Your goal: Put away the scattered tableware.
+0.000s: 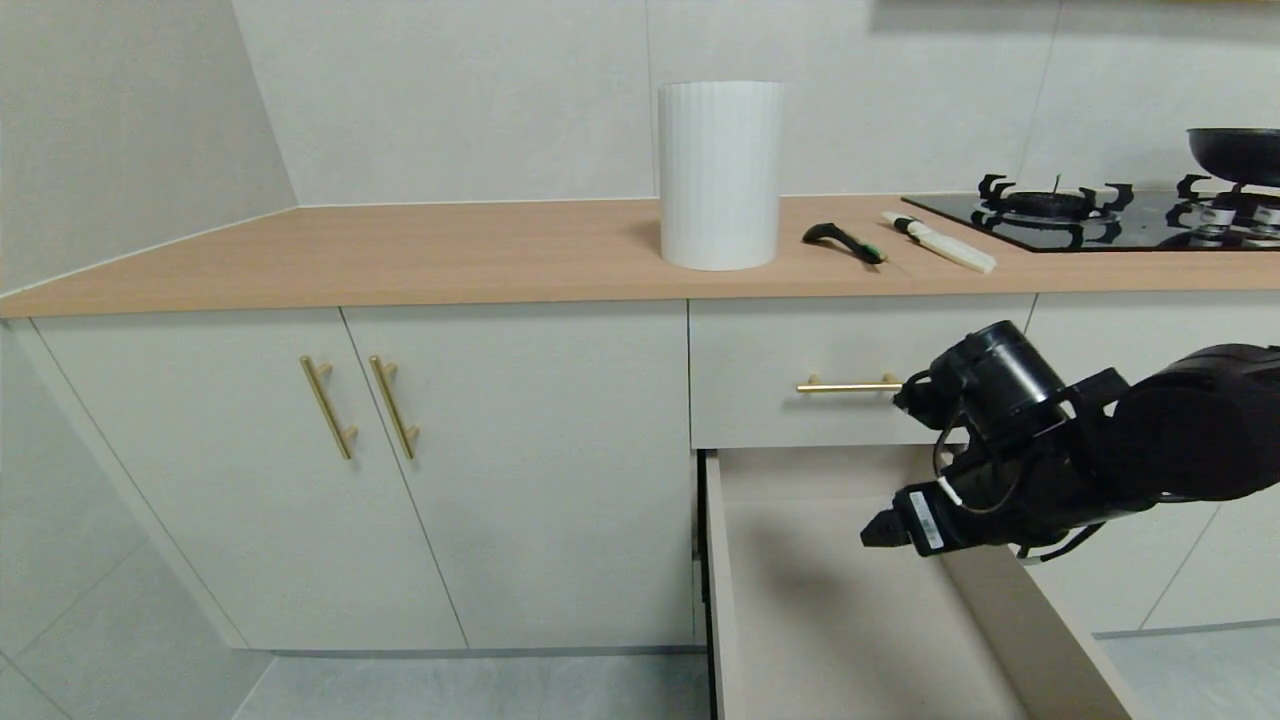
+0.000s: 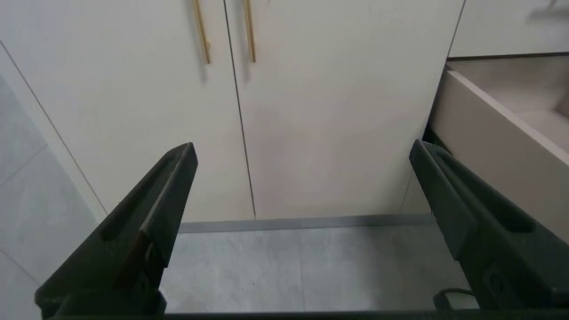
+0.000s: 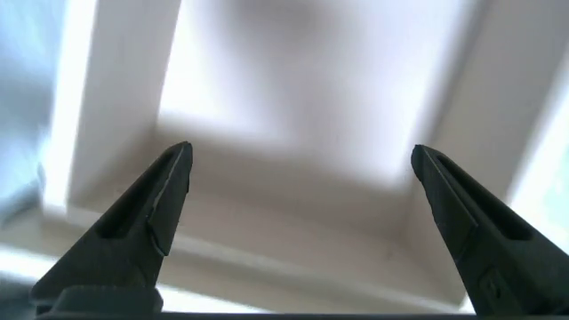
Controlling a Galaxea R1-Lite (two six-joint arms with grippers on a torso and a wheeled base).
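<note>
Two utensils lie on the wooden counter [image 1: 400,255]: a black-handled tool with a green tip [image 1: 843,240] and a cream-coloured knife [image 1: 940,242] to its right. Below them the lower drawer [image 1: 716,570] is pulled out, its inside bare. My right gripper [image 1: 882,530] hangs over the drawer's right part, pointing left. In the right wrist view it [image 3: 302,156] is open with nothing between its fingers, the drawer's inside [image 3: 293,98] behind them. My left gripper [image 2: 302,156] is open and holds nothing. It faces the cabinet doors [image 2: 338,107] low near the floor, left of the drawer [image 2: 498,116].
A tall white ribbed container [image 1: 719,175] stands on the counter left of the utensils. A black gas hob [image 1: 1100,215] with a dark pan [image 1: 1240,150] is at the right end. The upper drawer with a brass handle [image 1: 848,385] is shut. Grey tiled floor [image 2: 293,267] lies below.
</note>
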